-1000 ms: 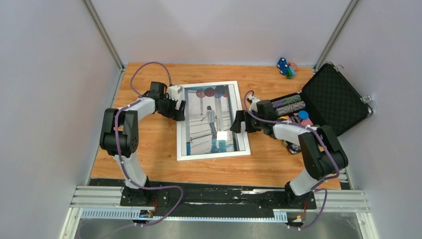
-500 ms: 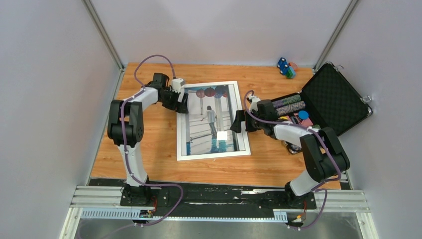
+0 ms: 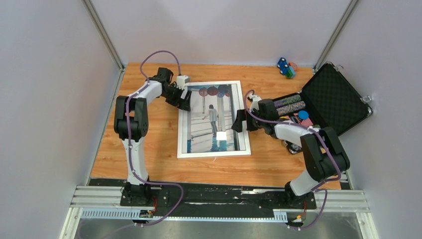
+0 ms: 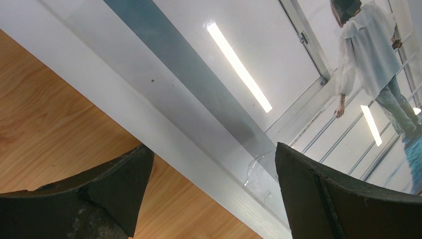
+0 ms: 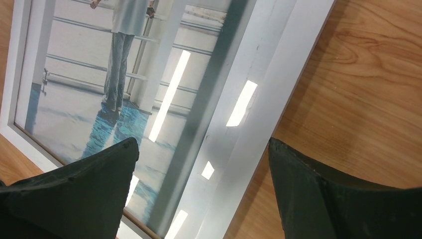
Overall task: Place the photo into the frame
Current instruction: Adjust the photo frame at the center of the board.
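The frame (image 3: pixel 214 154) lies flat in the middle of the wooden table, its whitish border around a clear pane. The photo (image 3: pixel 211 122), showing a person on pale steps, red lanterns and blue water, shows inside the border under the pane. My left gripper (image 3: pixel 185 101) is open and straddles the frame's left edge near the far corner. In the left wrist view the border (image 4: pixel 164 129) runs between the open gripper (image 4: pixel 211 149), with the photo (image 4: pixel 368 50) beyond. My right gripper (image 3: pixel 239 122) is open astride the right edge. The right wrist view shows the border (image 5: pixel 293 45) and the photo (image 5: pixel 99 99) above the open gripper (image 5: pixel 201 142).
An open black case (image 3: pixel 333 97) holding coloured items stands at the right, close behind my right arm. Small blue and green toys (image 3: pixel 286 67) sit at the back right corner. Grey walls close in the table on three sides.
My left gripper has moved along the frame's left edge toward the far corner. The frame's far end has shifted slightly right. The right arm has not moved.
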`<state>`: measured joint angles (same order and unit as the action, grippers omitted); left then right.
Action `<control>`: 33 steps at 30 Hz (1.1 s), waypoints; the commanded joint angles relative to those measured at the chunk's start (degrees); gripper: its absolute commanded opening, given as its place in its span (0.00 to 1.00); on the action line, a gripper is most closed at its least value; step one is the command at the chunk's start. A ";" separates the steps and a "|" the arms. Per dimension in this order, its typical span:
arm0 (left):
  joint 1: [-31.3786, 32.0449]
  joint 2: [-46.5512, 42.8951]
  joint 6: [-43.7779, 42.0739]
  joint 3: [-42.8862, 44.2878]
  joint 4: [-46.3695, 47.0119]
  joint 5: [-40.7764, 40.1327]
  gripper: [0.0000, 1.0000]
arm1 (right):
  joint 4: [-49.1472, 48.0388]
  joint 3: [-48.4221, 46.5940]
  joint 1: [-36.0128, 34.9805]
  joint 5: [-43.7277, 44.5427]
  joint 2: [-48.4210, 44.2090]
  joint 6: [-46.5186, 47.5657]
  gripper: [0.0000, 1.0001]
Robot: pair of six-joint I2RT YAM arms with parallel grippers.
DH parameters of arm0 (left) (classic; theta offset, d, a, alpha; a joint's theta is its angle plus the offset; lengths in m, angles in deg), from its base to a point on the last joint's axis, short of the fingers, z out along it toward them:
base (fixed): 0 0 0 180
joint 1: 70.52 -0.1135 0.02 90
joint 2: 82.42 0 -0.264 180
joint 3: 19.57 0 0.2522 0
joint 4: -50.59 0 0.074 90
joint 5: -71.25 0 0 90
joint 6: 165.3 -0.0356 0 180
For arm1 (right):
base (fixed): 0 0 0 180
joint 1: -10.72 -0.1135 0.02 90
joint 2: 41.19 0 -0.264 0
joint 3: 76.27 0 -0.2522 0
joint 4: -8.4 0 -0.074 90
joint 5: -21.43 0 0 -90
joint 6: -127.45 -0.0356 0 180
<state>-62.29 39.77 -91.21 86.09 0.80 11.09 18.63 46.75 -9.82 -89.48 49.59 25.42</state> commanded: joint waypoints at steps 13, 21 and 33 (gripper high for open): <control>-1.56 -3.34 9.68 0.37 3.56 -8.33 1.00 | 0.73 -4.77 4.03 7.36 -5.56 4.54 1.00; -1.64 -22.58 8.33 -10.95 9.77 -18.43 1.00 | 3.25 -4.41 7.06 14.30 -17.16 8.60 1.00; -1.64 -54.99 8.50 -27.70 9.81 -27.17 1.00 | 12.83 -1.58 11.40 20.79 -34.45 10.10 1.00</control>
<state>-63.87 -7.26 -83.47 61.68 11.46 -12.80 28.01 43.91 1.40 -73.11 20.96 33.40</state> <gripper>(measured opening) 0.998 0.998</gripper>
